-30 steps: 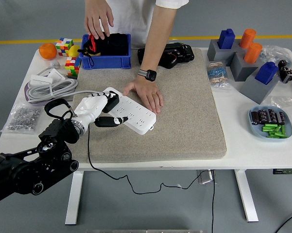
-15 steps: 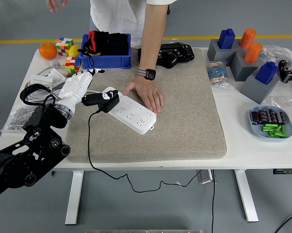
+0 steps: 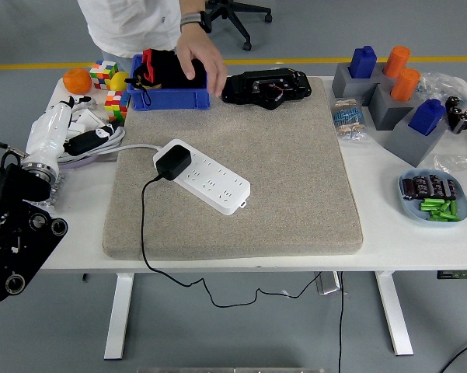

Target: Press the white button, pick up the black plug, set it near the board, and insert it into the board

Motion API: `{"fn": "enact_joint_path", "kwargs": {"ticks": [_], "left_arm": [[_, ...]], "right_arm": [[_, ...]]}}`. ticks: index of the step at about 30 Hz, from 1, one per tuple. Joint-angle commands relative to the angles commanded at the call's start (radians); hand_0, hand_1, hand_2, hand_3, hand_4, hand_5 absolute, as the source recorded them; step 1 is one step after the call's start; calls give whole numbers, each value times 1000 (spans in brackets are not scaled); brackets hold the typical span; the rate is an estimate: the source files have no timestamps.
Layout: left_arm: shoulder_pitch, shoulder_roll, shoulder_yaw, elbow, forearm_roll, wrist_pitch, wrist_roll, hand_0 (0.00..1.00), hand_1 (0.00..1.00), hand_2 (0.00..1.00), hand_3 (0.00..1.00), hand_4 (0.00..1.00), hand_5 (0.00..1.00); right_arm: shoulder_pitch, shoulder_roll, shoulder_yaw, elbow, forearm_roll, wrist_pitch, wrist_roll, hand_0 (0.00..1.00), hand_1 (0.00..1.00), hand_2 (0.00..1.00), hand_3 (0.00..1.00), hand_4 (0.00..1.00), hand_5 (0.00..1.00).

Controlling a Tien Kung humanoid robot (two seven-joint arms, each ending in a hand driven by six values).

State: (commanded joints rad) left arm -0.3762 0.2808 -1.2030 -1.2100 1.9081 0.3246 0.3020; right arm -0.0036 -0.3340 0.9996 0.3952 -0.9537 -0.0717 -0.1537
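Black plug [image 3: 173, 162] sits pushed into the far-left end of the white power strip [image 3: 208, 178], which lies at a slant on the grey mat [image 3: 295, 179]; its cord [image 3: 144, 233] runs off the mat's front edge and hangs below the surface [image 3: 388, 241]. Starting at the far left, my left hand [image 3: 58, 132] hovers over the left edge of the surface, well apart from the plug, white fingers [image 3: 93, 138] loosely extended and holding nothing, with a dark part near the fingertips. Under it lie a coiled grey cable [image 3: 101, 148] and a bag of small metal parts [image 3: 50, 186]. Behind them are an orange [image 3: 76, 81] and coloured cubes [image 3: 103, 74]. Further right stands a blue bin [image 3: 171, 97] with black and red things inside; a person's hand [image 3: 198, 56] reaches into it from the far side, resting on the black contents. Just beside the bin, on the mat's far edge, lies a black device [image 3: 266, 86]. To the right of the mat stand grey blocks [image 3: 396, 116] carrying blue and orange pegs, and nearer the front edge a blue dish [image 3: 408, 203] holds dark and green cylinders. My right hand does not show.
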Motion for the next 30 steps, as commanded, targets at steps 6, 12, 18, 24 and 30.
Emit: {"fn": "enact_joint_path", "kwargs": {"ticks": [6,12,18,24,30], "left_arm": [[39,-19,-107,-13,4,14,-42,900,931,870,819,862,642],[74,-41,-216,-27,6,59,-77,899,929,866,819,861,634],[86,-53,-276,-41,4,82,-113,888,912,857,813,857,623],[106,-63,-296,-54,7,91,-113,887,908,852,813,855,622],[157,-78,-318,-68,17,84,-114,886,904,850,813,854,622]], "right_arm": [[4,2,1,3,-6,1,0,643,599,648,625,663,394],[11,1,1,5,-8,0,1,643,600,648,624,663,394],[28,4,0,8,-9,0,1,643,600,648,624,663,395],[31,-1,-6,14,-12,-1,1,643,600,648,623,663,395],[10,5,3,16,-16,0,1,643,600,648,623,663,395]]}}
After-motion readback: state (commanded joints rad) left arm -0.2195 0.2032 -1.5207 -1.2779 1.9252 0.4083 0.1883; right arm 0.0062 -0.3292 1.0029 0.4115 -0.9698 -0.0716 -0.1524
